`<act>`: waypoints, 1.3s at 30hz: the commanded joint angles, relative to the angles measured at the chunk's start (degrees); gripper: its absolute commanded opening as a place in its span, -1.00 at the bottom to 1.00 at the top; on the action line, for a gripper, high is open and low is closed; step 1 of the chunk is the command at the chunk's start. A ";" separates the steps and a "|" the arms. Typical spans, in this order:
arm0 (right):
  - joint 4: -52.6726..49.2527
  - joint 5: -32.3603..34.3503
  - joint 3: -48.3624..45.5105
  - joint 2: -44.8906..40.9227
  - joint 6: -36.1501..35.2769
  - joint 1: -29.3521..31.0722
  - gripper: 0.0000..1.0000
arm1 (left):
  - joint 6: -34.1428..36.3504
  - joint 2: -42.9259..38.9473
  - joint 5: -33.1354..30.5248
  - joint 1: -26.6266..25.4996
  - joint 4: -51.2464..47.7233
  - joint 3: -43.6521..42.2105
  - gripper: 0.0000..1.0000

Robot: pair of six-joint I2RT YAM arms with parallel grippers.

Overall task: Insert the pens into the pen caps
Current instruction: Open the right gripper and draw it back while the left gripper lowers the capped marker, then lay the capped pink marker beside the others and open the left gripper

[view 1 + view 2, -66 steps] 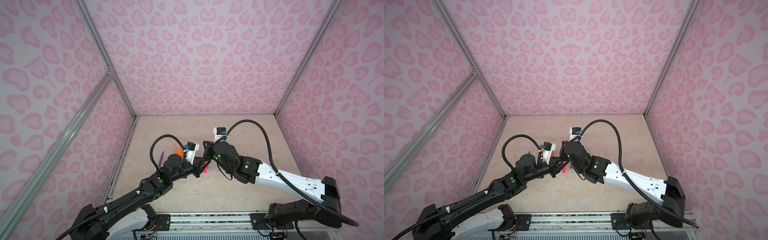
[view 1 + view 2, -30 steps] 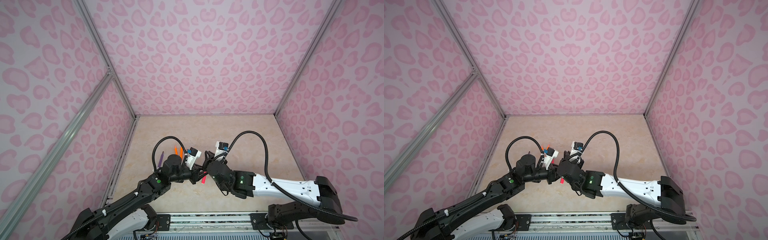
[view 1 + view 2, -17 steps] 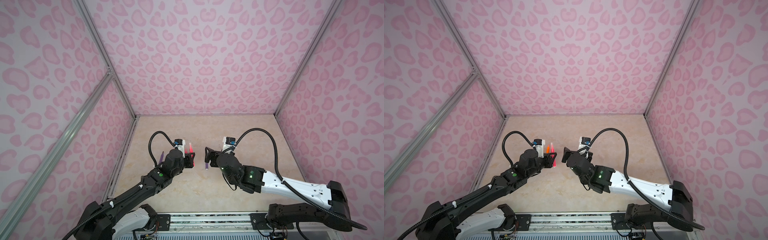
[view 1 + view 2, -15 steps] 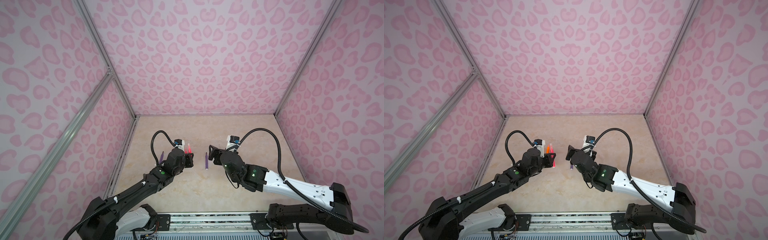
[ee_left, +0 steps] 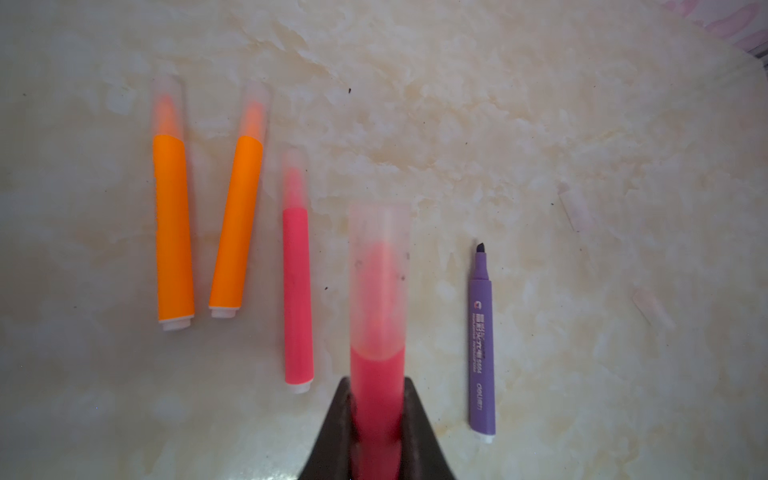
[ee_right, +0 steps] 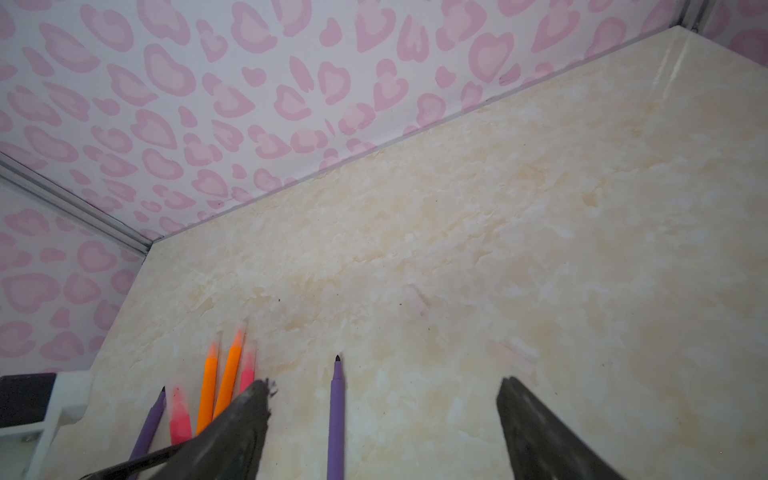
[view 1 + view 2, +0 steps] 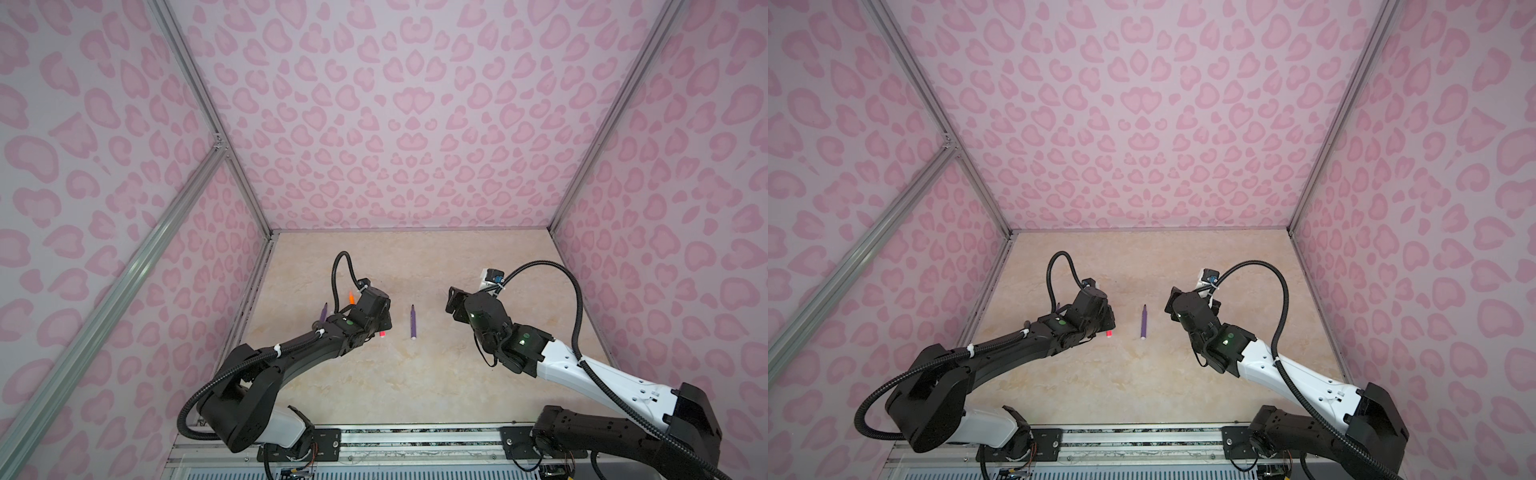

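I am watching the two arms drawing apart after meeting over the middle of the table point(image 7: 415, 386). A second ago the right claw point(image 6: 383, 384) was pinched shut close against the left one. Now its jaws are standing wide apart with nothing between them, and it is hanging off to the right in both top views. The left claw point(image 5: 377, 386) is staying clamped on the pink-red pen point(image 5: 377, 368). In the left wrist view that pen is wearing its clear cap point(image 5: 379, 274) over the tip. I am reading this as the capping of this pen just finished, with the right claw having let the cap go.

By my count four pens are now capped: the held one, the two orange pens point(image 5: 173, 232) and the other pink-red pen point(image 5: 297, 291), lying side by side on the table under the left claw. The purple pen point(image 7: 413, 322) is lying bare-tipped between the two arms. A second purple pen point(image 7: 323, 311), also looking bare-tipped, is lying beyond the left arm towards the wall. Two loose caps point(image 6: 415, 301) are showing faintly on the table, apart from the purple pen. I am judging the next job to be setting down the held pen and starting on the purple ones.
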 commanded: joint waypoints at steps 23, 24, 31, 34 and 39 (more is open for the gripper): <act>-0.21 -6.78 -3.28 -1.64 -2.03 -2.46 0.64 | 6.38 23.07 1.06 1.58 -13.10 18.96 -0.94; -0.25 -6.99 -3.20 -1.60 -2.04 -2.43 0.64 | 6.38 23.16 0.94 1.65 -13.24 19.05 -0.94; -0.74 -7.23 -3.76 -1.59 -1.51 -2.51 0.66 | 6.14 24.78 1.14 1.85 -14.33 20.18 -0.74; -0.67 -6.85 -3.69 -1.35 -1.51 -2.58 0.68 | 5.77 24.39 0.92 1.92 -14.16 19.79 -0.63; -1.72 -7.83 -1.66 -0.04 -1.16 -2.50 0.71 | 6.27 23.69 0.59 1.92 -14.13 19.77 -0.46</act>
